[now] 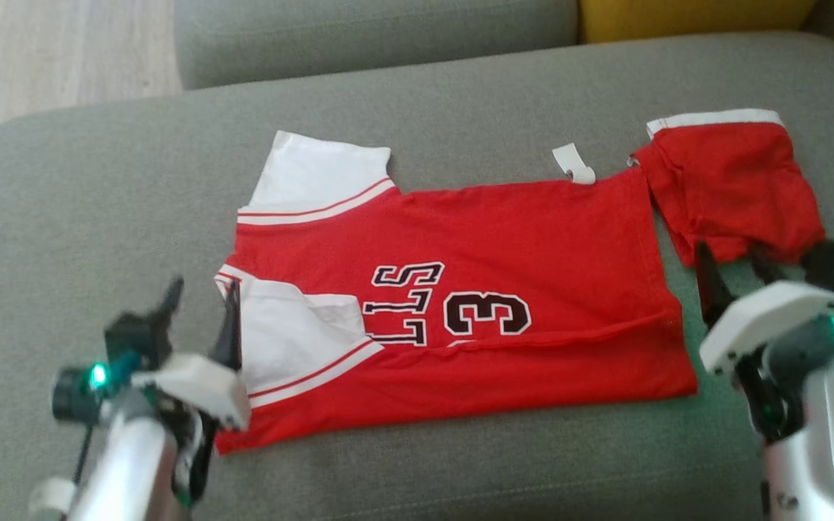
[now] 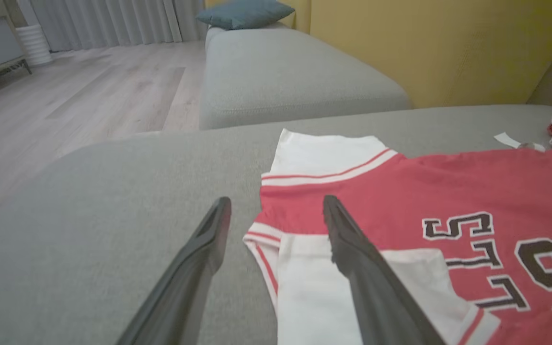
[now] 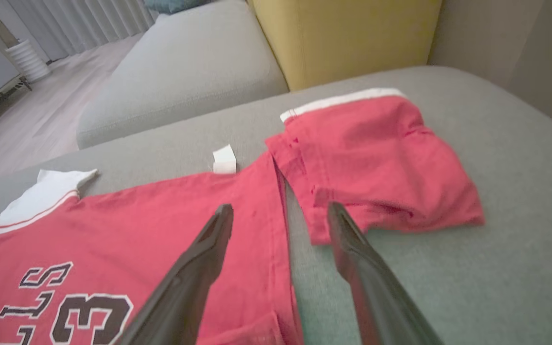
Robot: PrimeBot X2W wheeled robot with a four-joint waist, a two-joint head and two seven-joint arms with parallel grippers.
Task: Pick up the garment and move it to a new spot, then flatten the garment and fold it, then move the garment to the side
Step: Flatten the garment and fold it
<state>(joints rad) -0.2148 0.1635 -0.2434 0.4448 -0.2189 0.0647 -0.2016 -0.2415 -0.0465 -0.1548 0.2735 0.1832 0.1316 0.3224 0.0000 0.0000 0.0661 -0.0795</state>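
Observation:
The garment point(image 1: 504, 239) is a red jersey with white sleeves and black lettering. It lies flat on the grey sofa seat point(image 1: 69, 217) with its near long edge folded over. My left gripper point(image 1: 201, 297) hovers open at the sleeve end, one finger over the white sleeve point(image 2: 314, 287) and the other over bare cushion, as the left wrist view shows around the left gripper point(image 2: 277, 203). My right gripper point(image 1: 732, 264) stands open at the hem end. In the right wrist view, the right gripper point(image 3: 281, 211) straddles the gap between the jersey point(image 3: 161, 230) and the shorts point(image 3: 381, 158).
Red shorts point(image 1: 732, 184) with a white band lie crumpled just right of the jersey hem, and a white tag point(image 1: 574, 163) sticks out at its far edge. A second grey cushion point(image 1: 373, 36) and a yellow backrest point(image 1: 692, 14) stand behind. Wood floor point(image 1: 55, 51) lies beyond the left edge.

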